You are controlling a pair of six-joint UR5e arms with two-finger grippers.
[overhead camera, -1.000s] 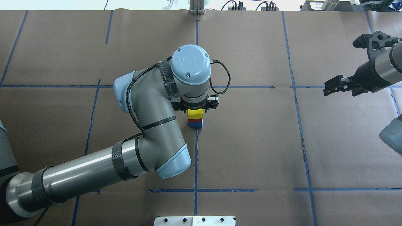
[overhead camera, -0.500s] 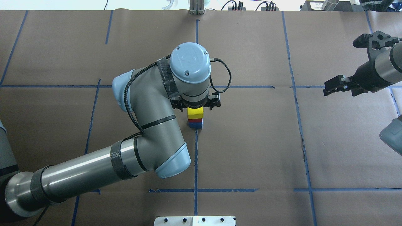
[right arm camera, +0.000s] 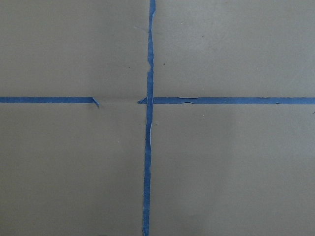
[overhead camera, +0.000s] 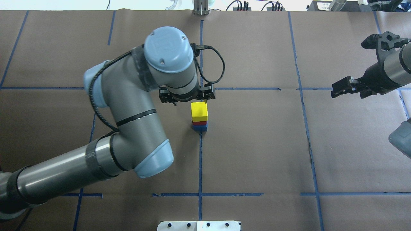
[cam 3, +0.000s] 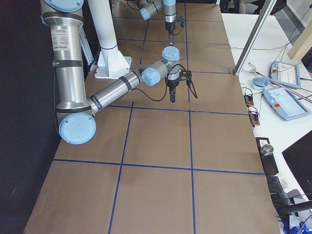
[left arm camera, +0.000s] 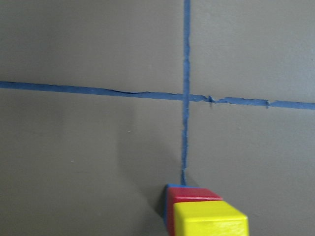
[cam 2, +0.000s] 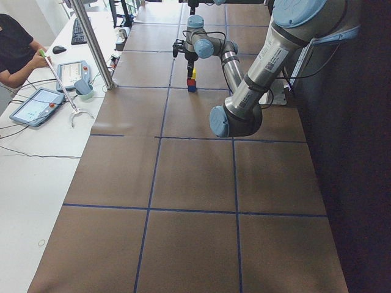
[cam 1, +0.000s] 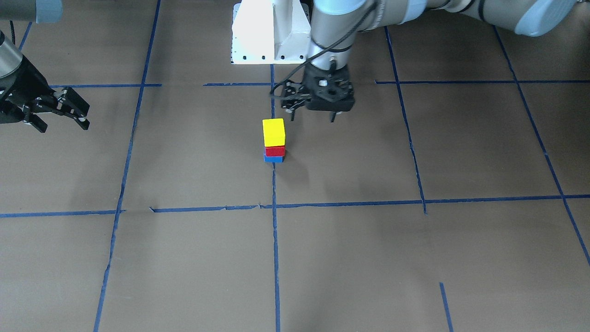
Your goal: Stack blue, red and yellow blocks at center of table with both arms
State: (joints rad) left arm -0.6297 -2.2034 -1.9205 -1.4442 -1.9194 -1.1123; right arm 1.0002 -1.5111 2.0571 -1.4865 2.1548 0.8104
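blocks (cam 1: 274, 138) were stacked yellow on red on blue, just beside and below the left gripper (cam 1: 312, 117), which was spread wide and empty.

My surface (overhead camera: 257, 150) is plain brown, crossed by a grid of thin dark-blue tape lines (overhead camera: 199, 166). At its centre the yellow block (overhead camera: 199, 111) is bright and matte, the red block (overhead camera: 199, 122) under it is plain, and the blue block (overhead camera: 199, 127) sits lowest. My left arm (overhead camera: 128, 106) is silver-grey with pale blue joint caps and a black cable (overhead camera: 221, 69). My left gripper (cam 1: 312, 117) and right gripper (cam 1: 62, 122) are black. The pedestal base (cam 1: 269, 32) near me is white.
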